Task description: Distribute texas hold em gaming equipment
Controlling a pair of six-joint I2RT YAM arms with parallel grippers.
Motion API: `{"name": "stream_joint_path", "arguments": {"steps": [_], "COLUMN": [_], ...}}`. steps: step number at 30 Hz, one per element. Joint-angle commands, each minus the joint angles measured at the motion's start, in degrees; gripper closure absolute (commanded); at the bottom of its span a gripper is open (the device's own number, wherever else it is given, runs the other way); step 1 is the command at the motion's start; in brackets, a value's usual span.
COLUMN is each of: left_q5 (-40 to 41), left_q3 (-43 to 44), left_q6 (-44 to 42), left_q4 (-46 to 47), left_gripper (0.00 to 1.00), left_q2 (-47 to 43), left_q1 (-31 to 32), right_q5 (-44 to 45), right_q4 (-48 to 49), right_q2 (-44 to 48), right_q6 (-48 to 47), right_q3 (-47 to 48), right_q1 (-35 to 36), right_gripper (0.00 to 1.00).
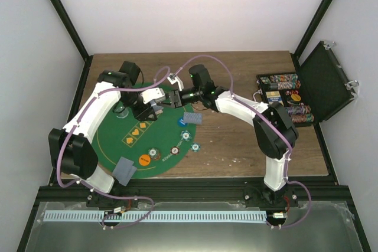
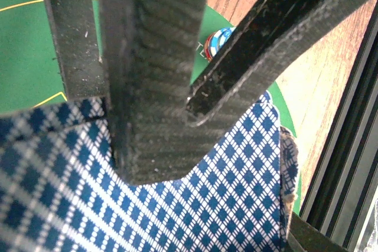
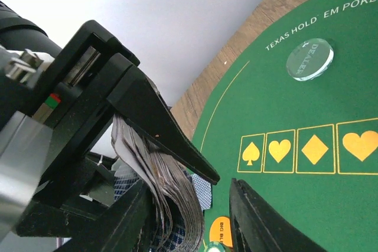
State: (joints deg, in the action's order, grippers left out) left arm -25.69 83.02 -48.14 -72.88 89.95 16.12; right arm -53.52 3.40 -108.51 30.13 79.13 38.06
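My left gripper [image 1: 149, 109] is shut on a deck of playing cards [image 2: 236, 193] with blue diamond-patterned backs, held above the far middle of the green mat [image 1: 112, 140]. The right wrist view shows the deck [image 3: 171, 205] edge-on and bowed. My right gripper [image 1: 172, 97] meets it from the right, jaws apart. One of its carbon fingers [image 2: 159, 104] lies flat on the top card's back; the other finger [image 3: 260, 222] stands clear. Dealt cards lie face down on the mat at the right [image 1: 192, 118] and near left [image 1: 124, 170]. Several chips, including an orange one [image 1: 144, 159], line the mat's near curve.
An open black case [image 1: 328, 81] with rows of chips [image 1: 286, 95] stands on the wooden table at the far right. A clear dealer button [image 3: 309, 59] sits on the mat near the printed suit boxes. A black frame rail runs along the near edge.
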Motion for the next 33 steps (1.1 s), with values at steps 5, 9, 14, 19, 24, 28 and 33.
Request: {"name": "stream_joint_path", "arguments": {"steps": [5, 9, 14, 19, 24, 28, 33], "left_q5": [-1.68, -2.27, -2.76, -3.01, -2.55, -2.6, -2.18], "left_q3": [-0.08, 0.13, 0.12, 0.15, 0.08, 0.04, -0.14], "left_q6": [-0.42, -0.22, -0.2, -0.29, -0.24, 0.04, 0.11], "left_q4": [-0.64, -0.59, -0.52, -0.51, -0.27, 0.0, 0.09], "left_gripper": [0.54, 0.54, 0.54, 0.54, 0.54, 0.54, 0.54], "left_q2": [-0.18, -0.13, -0.3, -0.37, -0.39, -0.24, -0.3], "left_q1": [0.05, 0.05, 0.05, 0.05, 0.05, 0.05, 0.05], "right_q5": [-3.49, -4.38, -3.4, 1.12, 5.87, 6.63, 7.12], "right_q4": [-1.9, -1.46, -0.63, -2.79, -3.44, -3.62, -5.07], "right_q2": [-1.12, -4.39, -6.65, -5.04, -1.3, 0.27, 0.9], "right_q6": [-1.94, -1.82, -0.9, -2.53, -2.9, -3.92, -5.13], "right_q3": [3.7, 7.38, 9.24, 7.39, 2.4, 0.67, 0.6], "right_q1": [-0.39, 0.88, 1.31, 1.1, -0.36, -0.62, -0.62], "right_gripper": [0.48, 0.42, 0.39, 0.43, 0.58, 0.64, 0.69]}}
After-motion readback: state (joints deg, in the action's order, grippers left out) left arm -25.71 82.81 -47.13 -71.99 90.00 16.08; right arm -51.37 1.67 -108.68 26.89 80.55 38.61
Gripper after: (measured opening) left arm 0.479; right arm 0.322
